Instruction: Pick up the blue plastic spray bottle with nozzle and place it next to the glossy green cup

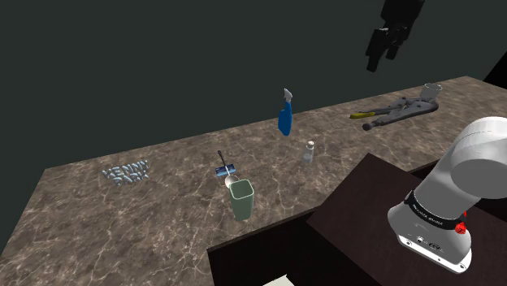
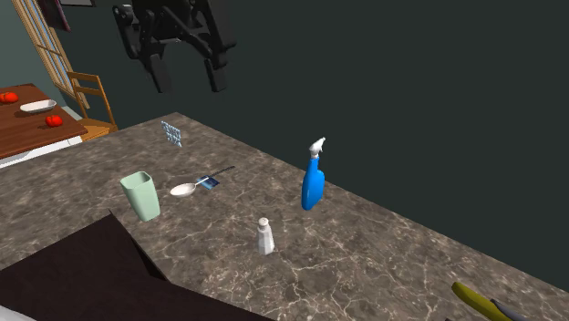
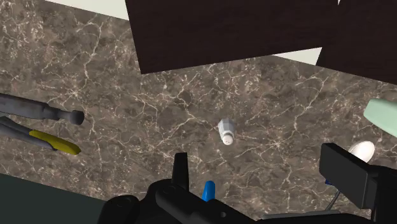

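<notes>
The blue spray bottle (image 1: 285,116) with a white nozzle stands upright near the counter's back edge; it also appears in the second exterior view (image 2: 313,182), and its blue body (image 3: 208,189) peeks past the hand. The pale green cup (image 1: 241,200) (image 2: 141,196) (image 3: 383,114) stands upright near the front edge, close to the stand. My black gripper (image 1: 383,50) (image 2: 189,77) (image 3: 263,173) hangs high above the counter, open, with nothing between its fingers. It is well clear of the bottle.
A small white shaker (image 1: 308,152) (image 3: 226,132) stands between bottle and stand. A spoon (image 1: 225,168) lies beside the cup, and pale blue lettering stands further toward the shoulder view's left. Tools with a yellow handle (image 1: 396,110) lie toward the right. The dark stand (image 1: 349,236) borders the counter's front.
</notes>
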### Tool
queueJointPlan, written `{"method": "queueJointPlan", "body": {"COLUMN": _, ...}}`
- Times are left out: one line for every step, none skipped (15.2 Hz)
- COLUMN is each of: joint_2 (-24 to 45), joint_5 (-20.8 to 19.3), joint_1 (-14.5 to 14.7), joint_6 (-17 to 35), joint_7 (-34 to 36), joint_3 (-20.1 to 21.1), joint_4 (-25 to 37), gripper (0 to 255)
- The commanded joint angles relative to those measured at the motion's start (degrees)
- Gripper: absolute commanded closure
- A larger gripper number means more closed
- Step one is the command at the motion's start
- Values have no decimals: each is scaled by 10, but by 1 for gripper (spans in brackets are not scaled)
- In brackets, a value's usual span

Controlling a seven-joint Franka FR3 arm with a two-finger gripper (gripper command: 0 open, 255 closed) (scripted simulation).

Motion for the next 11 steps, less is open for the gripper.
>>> {"method": "queueJointPlan", "body": {"joint_2": 0, "joint_5": 0, "joint_1": 0, "joint_6": 0, "joint_7": 0, "joint_3": 0, "joint_4": 0, "gripper": 0}}
{"method": "queueJointPlan", "body": {"joint_2": 16, "joint_5": -1, "joint_1": -2, "joint_6": 17, "joint_7": 0, "joint_3": -4, "joint_4": -1, "gripper": 0}}
{"method": "queueJointPlan", "body": {"joint_2": 33, "joint_5": -3, "joint_1": -3, "joint_6": 35, "joint_7": -1, "joint_3": -7, "joint_4": -2, "gripper": 0}}
{"method": "queueJointPlan", "body": {"joint_2": 50, "joint_5": -4, "joint_1": -5, "joint_6": 51, "joint_7": -1, "joint_3": -11, "joint_4": -2, "gripper": 0}}
{"method": "queueJointPlan", "body": {"joint_2": 68, "joint_5": -5, "joint_1": -6, "joint_6": 68, "joint_7": -2, "joint_3": -15, "joint_4": -1, "gripper": 0}}
{"method": "queueJointPlan", "body": {"joint_2": 86, "joint_5": -6, "joint_1": -8, "joint_6": 84, "joint_7": -2, "joint_3": -18, "joint_4": 1, "gripper": 0}}
{"method": "queueJointPlan", "body": {"joint_2": 105, "joint_5": -7, "joint_1": -9, "joint_6": 100, "joint_7": -3, "joint_3": -22, "joint_4": 3, "gripper": 0}}
{"method": "queueJointPlan", "body": {"joint_2": 124, "joint_5": -8, "joint_1": -11, "joint_6": 116, "joint_7": -4, "joint_3": -25, "joint_4": 6, "gripper": 0}}
{"method": "queueJointPlan", "body": {"joint_2": 143, "joint_5": -9, "joint_1": -12, "joint_6": 131, "joint_7": -4, "joint_3": -29, "joint_4": 11, "gripper": 0}}
{"method": "queueJointPlan", "body": {"joint_2": 163, "joint_5": -9, "joint_1": -13, "joint_6": 145, "joint_7": -5, "joint_3": -32, "joint_4": 15, "gripper": 0}}
{"method": "queueJointPlan", "body": {"joint_2": 183, "joint_5": -9, "joint_1": -14, "joint_6": 160, "joint_7": -6, "joint_3": -35, "joint_4": 21, "gripper": 0}}
